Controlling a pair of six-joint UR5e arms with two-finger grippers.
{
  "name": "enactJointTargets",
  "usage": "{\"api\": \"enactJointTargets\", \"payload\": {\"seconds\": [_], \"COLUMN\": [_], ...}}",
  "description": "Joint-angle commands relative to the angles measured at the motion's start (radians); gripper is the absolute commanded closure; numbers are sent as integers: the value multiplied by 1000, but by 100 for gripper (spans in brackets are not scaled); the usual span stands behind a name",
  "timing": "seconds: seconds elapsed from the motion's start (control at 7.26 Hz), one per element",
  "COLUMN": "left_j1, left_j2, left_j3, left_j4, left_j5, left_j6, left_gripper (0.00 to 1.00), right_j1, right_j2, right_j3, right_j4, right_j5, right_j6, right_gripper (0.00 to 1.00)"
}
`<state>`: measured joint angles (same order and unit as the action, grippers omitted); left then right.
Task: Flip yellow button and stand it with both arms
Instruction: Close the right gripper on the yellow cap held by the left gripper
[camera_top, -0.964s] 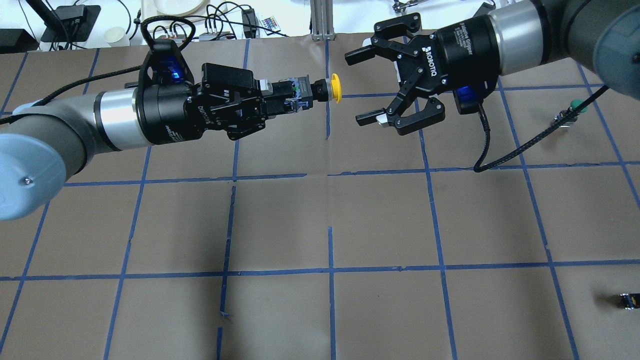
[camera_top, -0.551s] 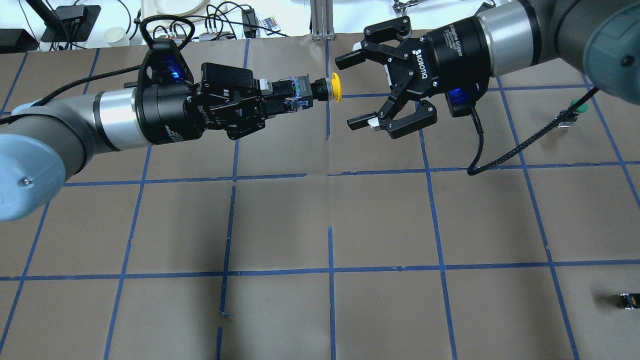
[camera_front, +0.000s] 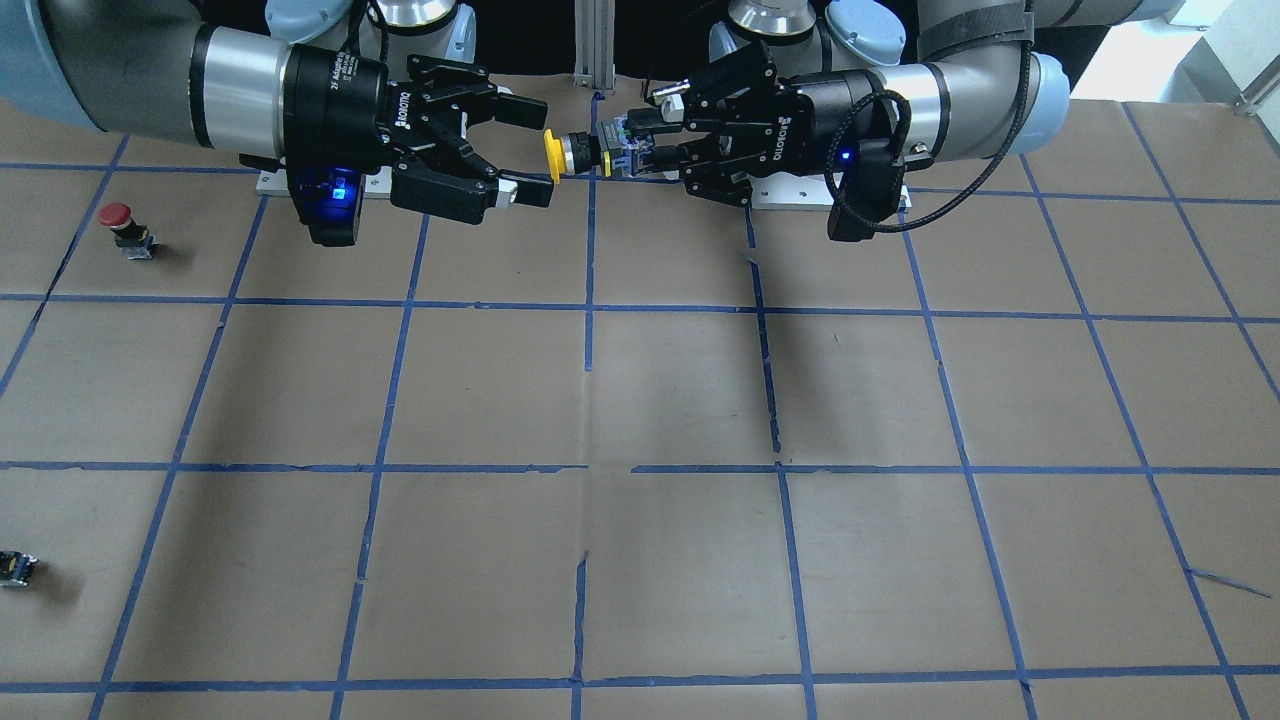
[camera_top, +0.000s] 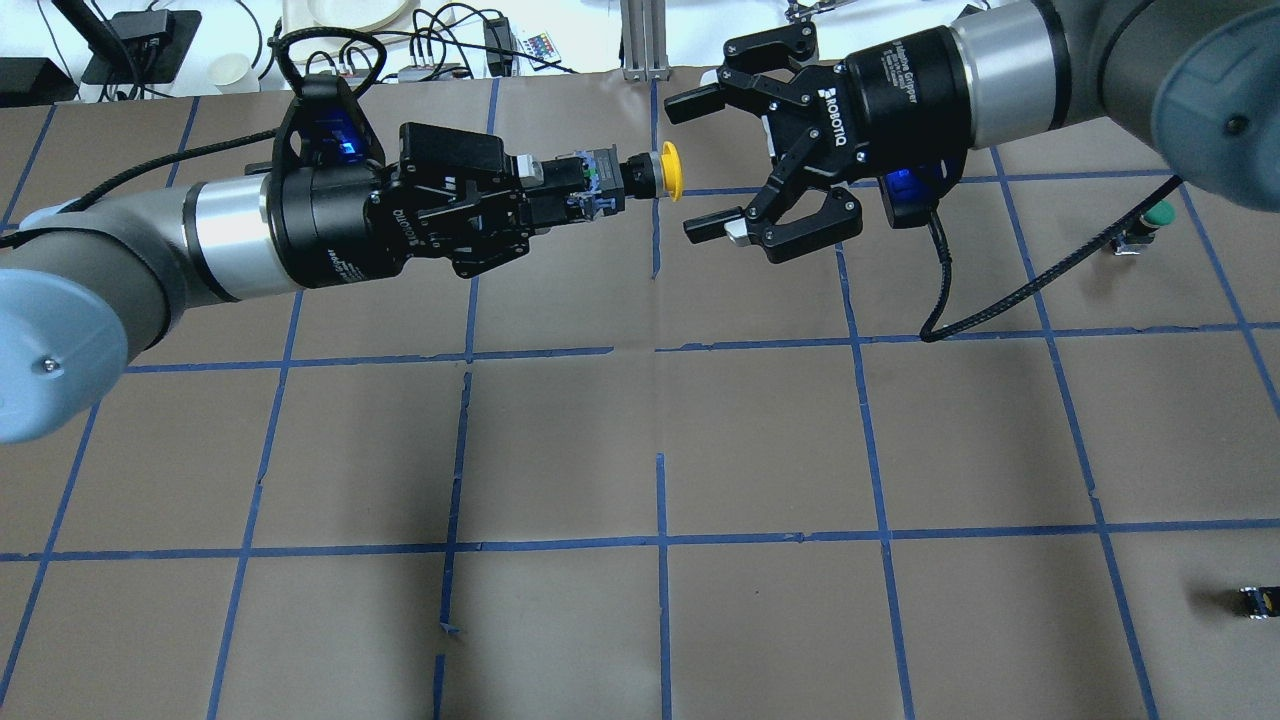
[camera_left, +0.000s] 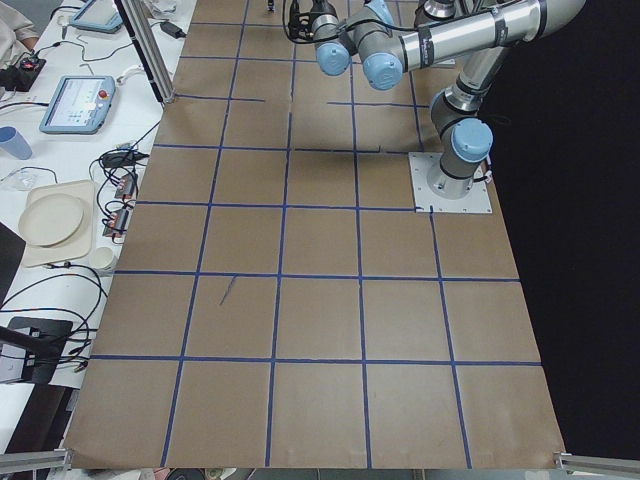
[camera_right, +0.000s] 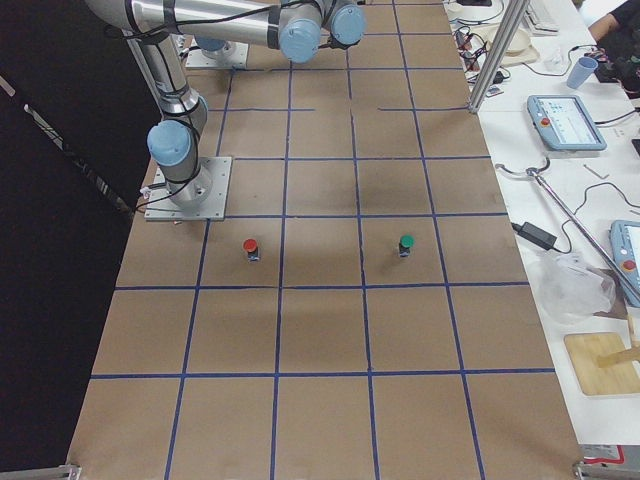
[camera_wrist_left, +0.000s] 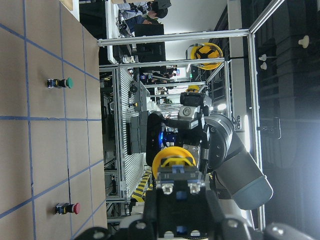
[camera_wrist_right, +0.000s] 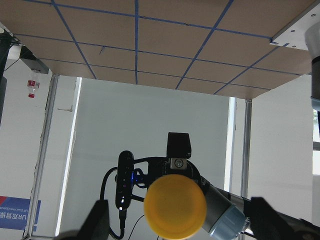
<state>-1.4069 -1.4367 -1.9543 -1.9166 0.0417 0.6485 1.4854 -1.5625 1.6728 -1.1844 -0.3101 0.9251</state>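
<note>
The yellow button (camera_top: 672, 172) is held level above the table, with its yellow cap pointing at my right gripper. My left gripper (camera_top: 562, 190) is shut on the button's grey-black contact block. My right gripper (camera_top: 692, 166) is open, with its two fingertips either side of the cap's line, just short of the cap and not touching it. In the front-facing view the cap (camera_front: 552, 155) sits between the right gripper (camera_front: 535, 152) and the left gripper (camera_front: 640, 138). The right wrist view sees the cap (camera_wrist_right: 175, 205) face on. The left wrist view sees the button (camera_wrist_left: 174, 159) from behind.
A green-capped button (camera_top: 1150, 218) stands at the table's far right. A red-capped button (camera_front: 122, 224) stands near it towards the robot. In the top view only its small dark block (camera_top: 1255, 600) shows, at the near right edge. The right arm's cable (camera_top: 1010, 290) hangs below its wrist.
My right gripper has moved left towards the yellow cap and stayed open. My left gripper and the button have barely moved.
</note>
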Motion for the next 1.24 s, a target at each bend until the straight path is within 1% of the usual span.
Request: {"api": "enactJointTargets", "payload": {"seconds": [0.0, 0.28, 0.41, 0.55, 0.69, 0.83, 0.96, 1.1], "left_j1": [2, 2, 2, 2, 2, 3, 2, 2], "left_j2": [9, 4, 4, 6, 6, 9, 9, 9], "left_j3": [2, 0, 0, -1, 0, 0, 0, 0], "left_j4": [-1, -1, -1, -1, -1, -1, -1, -1], "left_j5": [-2, -2, -3, 0, -3, -2, -2, -3], "left_j6": [-1, 0, -1, -1, -1, -1, -1, -1], "left_gripper": [91, 90, 90, 90, 90, 90, 90, 90], "right_j1": [4, 13, 15, 13, 13, 13, 13, 9], "right_j2": [12, 4, 4, 5, 8, 10, 9, 9], "right_j3": [4, 1, -1, 4, 5, 7, 8, 8], "right_j4": [0, 0, 2, 0, 2, 2, 2, 2], "right_j5": [22, 23, 25, 23, 23, 23, 23, 25], "right_j6": [1, 4, 4, 3, 1, 3, 1, 1], "right_gripper": [1, 5, 5, 11, 23, 44, 69, 88]}}
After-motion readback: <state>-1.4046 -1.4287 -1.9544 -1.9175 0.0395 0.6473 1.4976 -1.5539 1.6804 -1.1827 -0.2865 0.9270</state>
